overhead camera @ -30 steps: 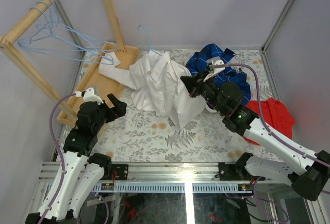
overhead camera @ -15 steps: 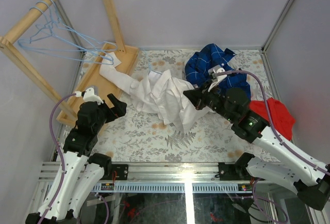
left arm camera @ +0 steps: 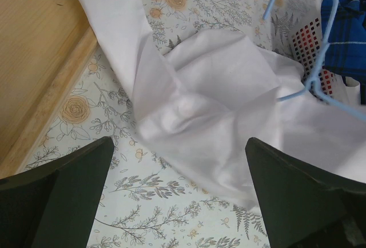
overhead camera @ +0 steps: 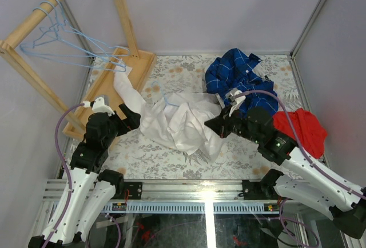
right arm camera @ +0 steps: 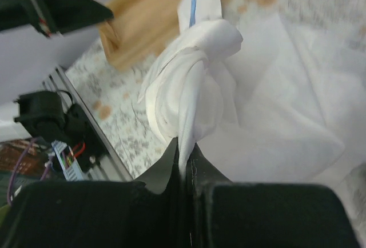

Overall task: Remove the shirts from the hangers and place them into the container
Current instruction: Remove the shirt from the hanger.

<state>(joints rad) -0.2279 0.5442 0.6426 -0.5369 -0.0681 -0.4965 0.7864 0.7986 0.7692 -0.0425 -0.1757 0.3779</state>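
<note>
Since a second ago your right gripper is pulling back toward the near edge. The white shirt is coming with it, dragged flatter across the table.

Top view: the right fingers are clenching a fold of that shirt. One sleeve is trailing up over the wooden rack base. A light-blue hanger is poking out of the cloth, so the shirt is not free of it yet. Your left gripper is waiting spread wide, holding nothing, just beside the sleeve. The dark blue shirt is lying heaped at the far right, with the red cloth near it.

Left wrist: the hanger wire is looping over the shirt's far edge, next to the container, which is sitting part-hidden under the blue shirt.

Right wrist: the jaws are pinching a thin twisted bunch, with the hanger wire running behind it.

Watch:
- If you are lifting toward the container now, the hanger is likely riding along or hooking on the perforated wall.
- The sleeve may be catching on the base.
- The thin pinch may be slipping under that drag.
</note>
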